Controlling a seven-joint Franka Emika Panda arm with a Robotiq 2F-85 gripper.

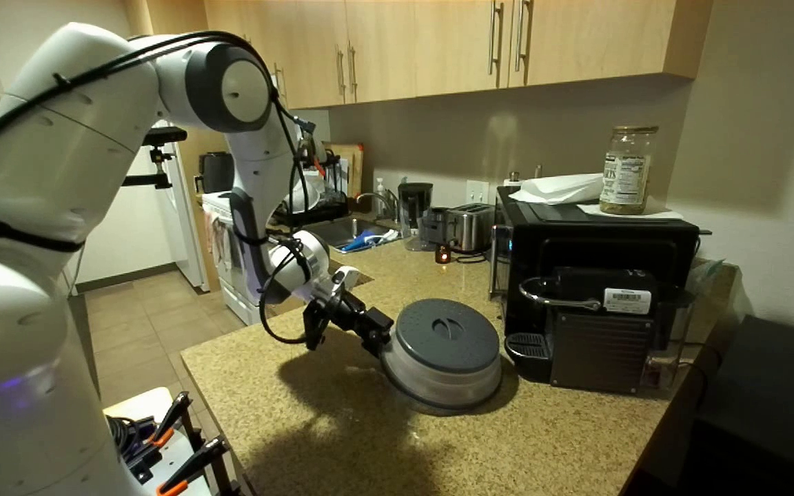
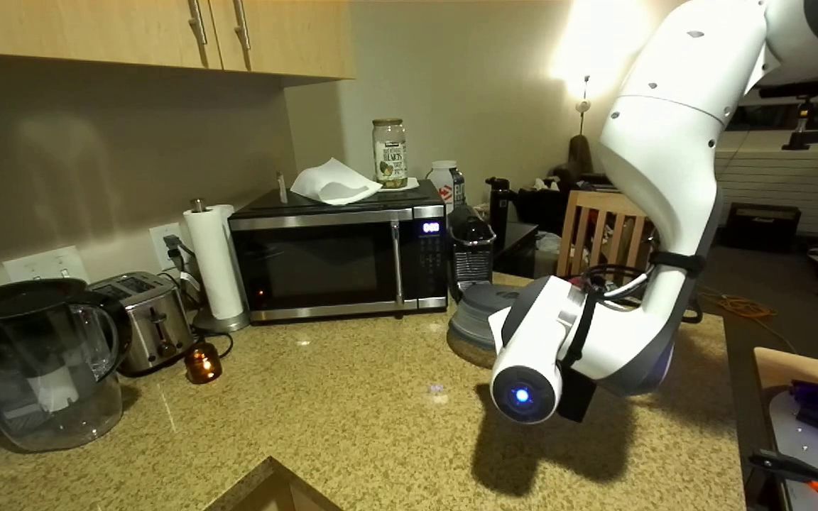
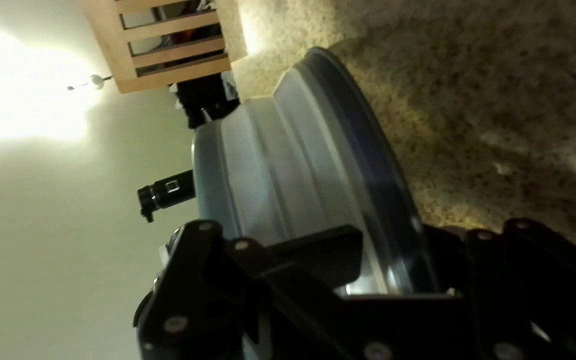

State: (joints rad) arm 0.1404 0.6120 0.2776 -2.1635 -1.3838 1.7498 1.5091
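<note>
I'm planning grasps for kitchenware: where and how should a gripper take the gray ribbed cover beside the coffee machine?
Take the gray ribbed cover by its lower rim, probably from the side where the gripper is, jaws straddling the edge. That rim flares into a narrow lip; the wall slopes, and the handle in the top looks nearly flush.

Looks charcoal grey up top on the round cover [image 1: 446,355], paler, kinda see-through grey bands down the sides. Goes basically black on the hand [image 1: 376,334], mostly white with dark grey bits on the arm [image 2: 664,163]. Got tan-and-brown speckles all over the tabletop [image 1: 548,441]. Runs black with silver trim on the far microwave [image 2: 324,262], glowing amber on the small jar [image 2: 203,363].
</note>
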